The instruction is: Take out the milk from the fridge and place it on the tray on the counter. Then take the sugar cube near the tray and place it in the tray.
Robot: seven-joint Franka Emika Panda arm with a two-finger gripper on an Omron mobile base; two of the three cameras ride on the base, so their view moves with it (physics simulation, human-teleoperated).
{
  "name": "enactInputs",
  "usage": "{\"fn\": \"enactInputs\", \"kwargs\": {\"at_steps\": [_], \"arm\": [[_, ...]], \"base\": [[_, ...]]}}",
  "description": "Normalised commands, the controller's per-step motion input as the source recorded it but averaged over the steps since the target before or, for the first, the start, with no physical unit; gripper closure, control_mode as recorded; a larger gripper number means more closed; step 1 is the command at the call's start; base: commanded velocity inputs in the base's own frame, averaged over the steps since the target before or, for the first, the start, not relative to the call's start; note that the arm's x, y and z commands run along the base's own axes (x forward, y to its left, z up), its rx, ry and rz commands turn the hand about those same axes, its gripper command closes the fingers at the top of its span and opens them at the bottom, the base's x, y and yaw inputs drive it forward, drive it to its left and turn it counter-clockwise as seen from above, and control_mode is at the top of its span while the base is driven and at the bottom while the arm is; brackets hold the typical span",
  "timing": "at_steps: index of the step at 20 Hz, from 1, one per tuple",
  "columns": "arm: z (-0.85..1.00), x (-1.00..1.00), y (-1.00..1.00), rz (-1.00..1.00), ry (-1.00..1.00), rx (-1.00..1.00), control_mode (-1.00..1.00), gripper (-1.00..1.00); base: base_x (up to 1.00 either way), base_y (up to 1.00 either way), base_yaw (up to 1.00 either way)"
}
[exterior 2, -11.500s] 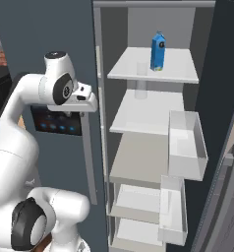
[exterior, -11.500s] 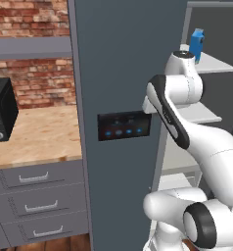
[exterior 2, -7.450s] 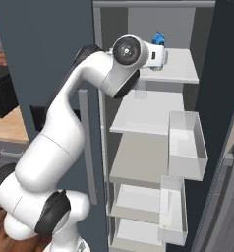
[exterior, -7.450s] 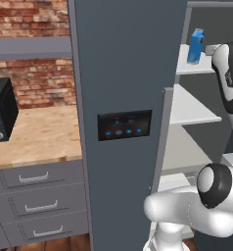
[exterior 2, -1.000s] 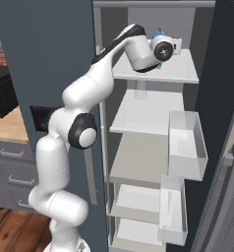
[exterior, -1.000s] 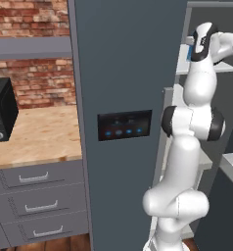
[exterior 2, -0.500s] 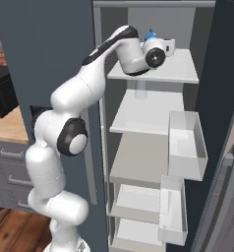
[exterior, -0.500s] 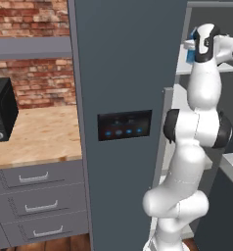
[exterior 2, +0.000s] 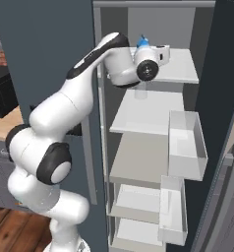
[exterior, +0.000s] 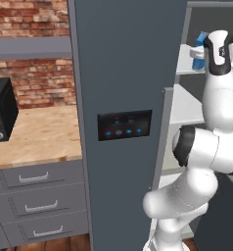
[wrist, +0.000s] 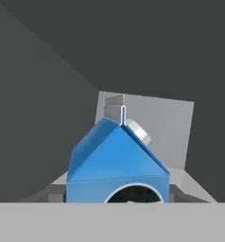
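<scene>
Hand view shows the milk (wrist: 116,163) carton's gabled top.

Matt blue milk (wrist: 116,160) carton — perhaps paper; butcher-block wood counter (exterior: 37,142); smooth grey-blue fridge (exterior: 123,63).

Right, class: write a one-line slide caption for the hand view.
Hand camera looks at the gabled top of the blue milk carton, close in front, against the fridge's dark interior.

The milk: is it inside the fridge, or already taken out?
Inside. The milk is tilted at the top shelf of the open fridge, held in the robot's hand.
</scene>
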Motion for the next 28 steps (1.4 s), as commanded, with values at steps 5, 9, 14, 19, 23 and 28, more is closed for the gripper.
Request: {"fn": "enactInputs", "kwargs": {"at_steps": [5,9,14,19,23,28], "arm": [[0.01,-1.00,0.17,-0.12,0.00,0.03,-1.00,1.00],[0.16,-1.00,0.16,-0.16,0.00,0.18,-1.00,1.00],[0.24,-1.00,0.26,-0.14,0.00,0.28,-1.00,1.00],[0.23,-0.89,0.30,-0.08,0.05,0.14,-1.00,1.00],[0.39,-0.79,0.32,0.00,0.19,0.00,-1.00,1.00],[0.30,-0.64,0.41,0.02,0.30,-0.07,-1.00,1.00]], "base": [[0.00,0.00,0.00],[0.00,0.00,0.00],[0.00,0.00,0.00],[0.00,0.00,0.00],[0.00,0.00,0.00],[0.00,0.00,0.00]]}}
